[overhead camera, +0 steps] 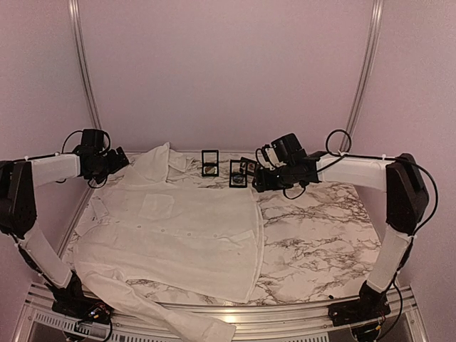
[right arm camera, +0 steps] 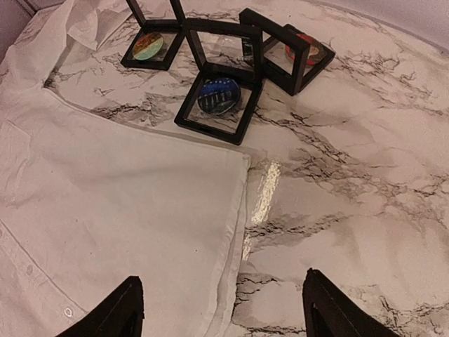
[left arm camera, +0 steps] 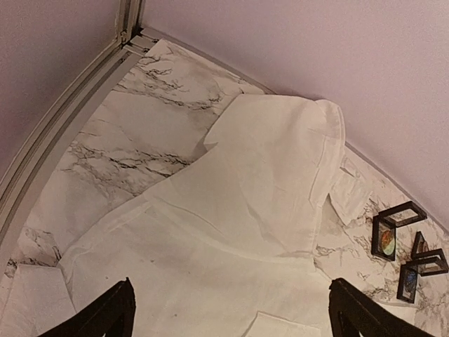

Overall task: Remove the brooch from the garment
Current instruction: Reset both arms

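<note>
- Top view: the garment, a white shirt, lies spread on the left half of the marble worktop. Its collar is toward 9 o'clock, and one sleeve reaches over the near edge at 6 o'clock.
- The left arm comes in at 9 o'clock and ends over the shirt's shoulder. The right arm comes in from 3 o'clock and ends beside small black frames, which stand just past the shirt's side edge.
- Left wrist view: the left jaws are released. Their dark fingertips stand far apart at the lower corners, with mostly shirt cloth below them. Two frames are at 4 o'clock.
- Right wrist view: the right jaws are released and grasp nothing. One of the fingertips is above the shirt's edge, the other above bare marble.
- At 12 o'clock three frames stand close together, each with a round piece inside: yellow-green, blue and red.
- I cannot tell which of these pieces is the brooch.
</note>
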### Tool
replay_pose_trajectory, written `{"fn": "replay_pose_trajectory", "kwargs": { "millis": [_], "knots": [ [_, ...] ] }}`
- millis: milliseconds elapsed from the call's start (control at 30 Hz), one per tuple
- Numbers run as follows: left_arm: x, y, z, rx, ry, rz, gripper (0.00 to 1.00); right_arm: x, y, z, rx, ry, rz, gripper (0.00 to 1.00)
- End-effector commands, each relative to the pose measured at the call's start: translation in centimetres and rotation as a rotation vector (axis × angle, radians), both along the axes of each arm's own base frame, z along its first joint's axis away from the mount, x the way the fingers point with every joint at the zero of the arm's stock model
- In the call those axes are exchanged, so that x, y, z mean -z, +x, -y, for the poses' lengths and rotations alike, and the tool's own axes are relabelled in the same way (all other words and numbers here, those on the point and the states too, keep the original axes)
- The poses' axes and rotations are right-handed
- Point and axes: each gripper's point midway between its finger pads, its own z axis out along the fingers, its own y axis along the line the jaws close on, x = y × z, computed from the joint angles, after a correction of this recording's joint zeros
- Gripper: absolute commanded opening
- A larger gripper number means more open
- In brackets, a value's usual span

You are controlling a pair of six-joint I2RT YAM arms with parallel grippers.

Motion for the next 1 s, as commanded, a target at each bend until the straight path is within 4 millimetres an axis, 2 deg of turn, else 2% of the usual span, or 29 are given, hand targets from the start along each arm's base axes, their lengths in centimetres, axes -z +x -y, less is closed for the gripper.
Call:
{"fn": "replay_pose_trajectory", "kwargs": {
  "millis": [0,133,367,567,700,967],
  "knots": [
    [-1.5,-2.2,3.9,0.136,0.060,0.013,0.99,-3.3,-0.5,0.1,0.007,0.035,0.078,0.79],
    [-3.4,-3.8,7.4,0.237,0.091,0.050,0.99,-5.1,-1.0,0.8,0.026,0.053,0.129,0.83],
    [-6.5,-6.1,13.8,0.409,0.099,0.155,0.99,-7.6,-1.9,2.2,0.067,0.095,0.206,0.94],
    [-9.0,-8.0,17.7,0.521,0.142,0.252,0.99,-10.5,-3.5,3.3,0.088,0.172,0.291,0.98],
    [-10.2,-9.1,19.1,0.583,0.107,0.310,0.99,-11.7,-4.3,4.0,0.098,0.197,0.323,0.98],
    [-11.6,-9.8,18.9,0.603,0.123,0.347,0.99,-12.9,-5.0,4.2,0.088,0.227,0.348,0.98]
  ]
}}
